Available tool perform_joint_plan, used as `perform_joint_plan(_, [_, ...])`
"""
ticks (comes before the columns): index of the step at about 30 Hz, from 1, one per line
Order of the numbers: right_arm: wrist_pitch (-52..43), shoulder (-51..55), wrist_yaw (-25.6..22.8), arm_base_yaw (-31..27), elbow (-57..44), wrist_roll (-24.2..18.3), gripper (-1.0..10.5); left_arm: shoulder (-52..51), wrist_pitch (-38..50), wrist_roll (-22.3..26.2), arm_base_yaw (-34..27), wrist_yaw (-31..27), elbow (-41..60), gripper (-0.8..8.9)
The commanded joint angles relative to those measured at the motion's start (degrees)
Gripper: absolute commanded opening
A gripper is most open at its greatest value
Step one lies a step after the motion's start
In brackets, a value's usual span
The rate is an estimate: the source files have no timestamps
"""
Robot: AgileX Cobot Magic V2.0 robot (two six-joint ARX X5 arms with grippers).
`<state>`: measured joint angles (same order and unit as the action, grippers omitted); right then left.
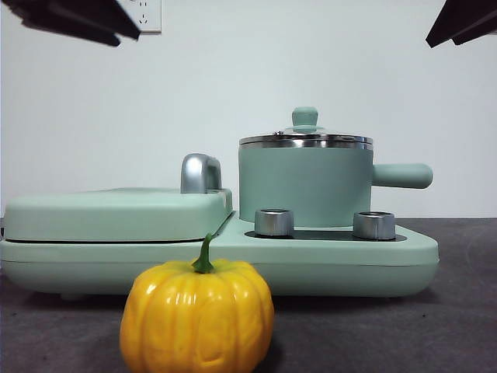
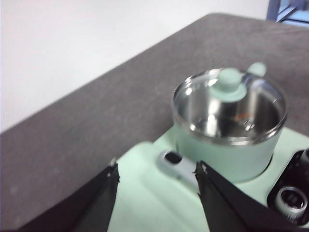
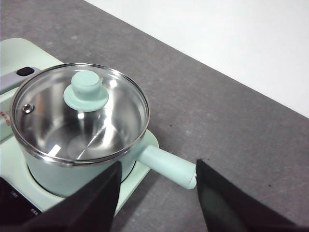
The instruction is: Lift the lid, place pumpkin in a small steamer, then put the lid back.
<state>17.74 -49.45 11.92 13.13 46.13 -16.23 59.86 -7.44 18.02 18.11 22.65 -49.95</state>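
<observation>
The small steamer (image 1: 304, 185), a mint green pot with a side handle, stands on the right half of the wide base appliance (image 1: 342, 256). The glass lid (image 1: 306, 137) with its mint knob rests on the pot, as the right wrist view (image 3: 86, 92) and left wrist view (image 2: 231, 86) also show. The yellow-orange pumpkin (image 1: 197, 315) sits on the table in front of the appliance. My left gripper (image 2: 155, 181) hovers open above the griddle side. My right gripper (image 3: 158, 181) hangs open above the pot's handle (image 3: 166, 166). Both hold nothing.
A flat mint griddle cover (image 1: 116, 214) with a steel hinge piece (image 1: 200, 172) fills the appliance's left half. Two steel dials (image 1: 274, 222) stand at the front of the pot. Grey table surface (image 3: 231, 121) runs to a white wall behind.
</observation>
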Motion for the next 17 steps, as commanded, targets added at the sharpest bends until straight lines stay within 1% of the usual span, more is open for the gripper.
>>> perform_joint_plan(1, [-0.74,-0.24,0.04,0.31,0.92,2.82,2.5,0.98,2.47,-0.81,1.77,0.22,-1.14,2.64])
perform_joint_plan(5, [-1.95,-0.24,0.11,0.31,0.92,5.4,2.5,3.23,6.14,-3.87,4.83,-0.39,-1.14,2.64])
perform_joint_plan(9, [-2.99,-0.24,0.2,0.31,0.92,5.75,2.5,6.84,10.58,-5.99,7.8,-1.01,-1.14,2.63])
perform_joint_plan(11, [-3.43,-0.24,0.2,0.31,0.92,5.77,2.5,9.25,13.73,-7.52,9.44,-1.99,-1.14,2.64])
perform_joint_plan(15, [-4.13,-0.24,0.04,0.31,0.92,5.97,2.5,14.03,19.67,-10.19,11.85,-2.08,-1.27,2.64])
perform_joint_plan(17, [-4.44,-0.24,0.02,0.31,0.92,6.88,2.5,16.55,21.77,-10.23,12.9,-2.08,-1.75,2.64])
